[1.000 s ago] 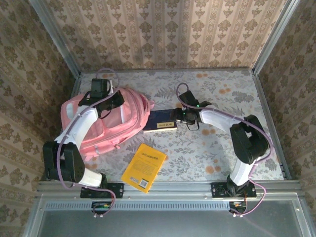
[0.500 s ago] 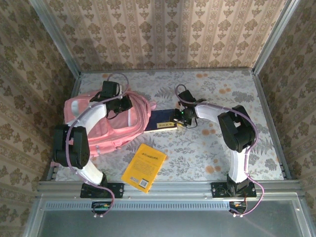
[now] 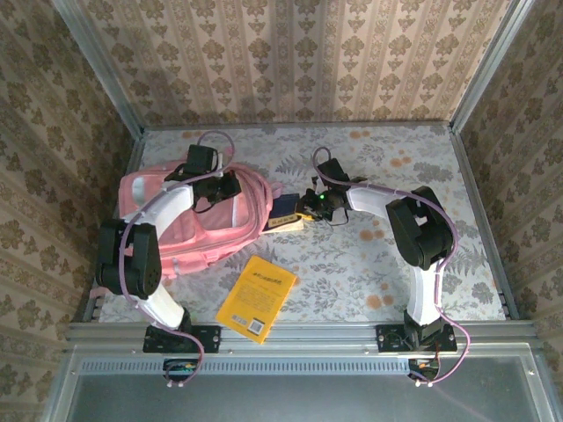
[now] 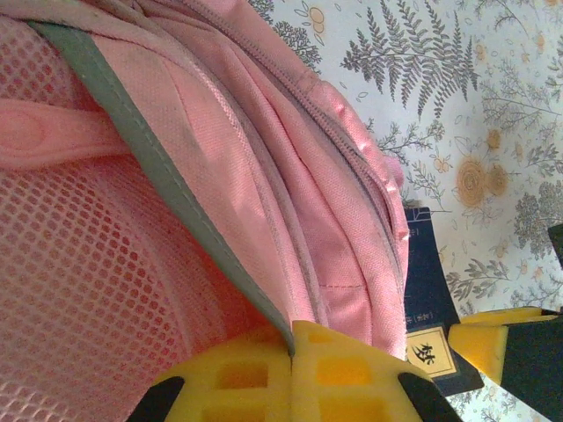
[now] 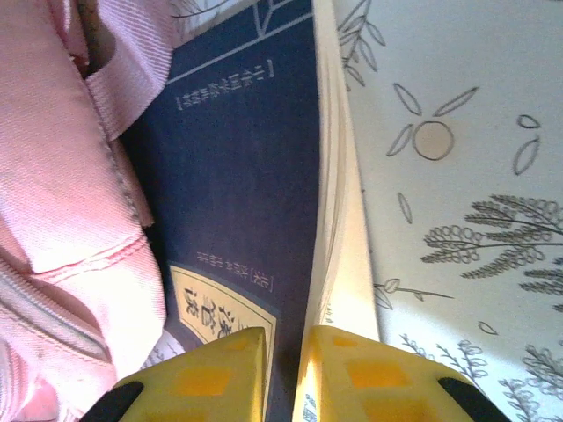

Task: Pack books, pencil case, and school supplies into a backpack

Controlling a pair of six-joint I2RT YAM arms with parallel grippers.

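Two books show in the top view: a yellow book (image 3: pixel 256 298) lies flat at lower centre, and a navy book (image 3: pixel 283 213) sits at centre, its left end touching the pink backpack (image 3: pixel 220 230). The right gripper (image 5: pixel 286 360) is clamped on the navy book's page edge. The left gripper (image 4: pixel 292 352) is pinched together on backpack fabric. The navy book looks thin, stiff and light, best held by an edge; the backpack looks soft and likely to sag.
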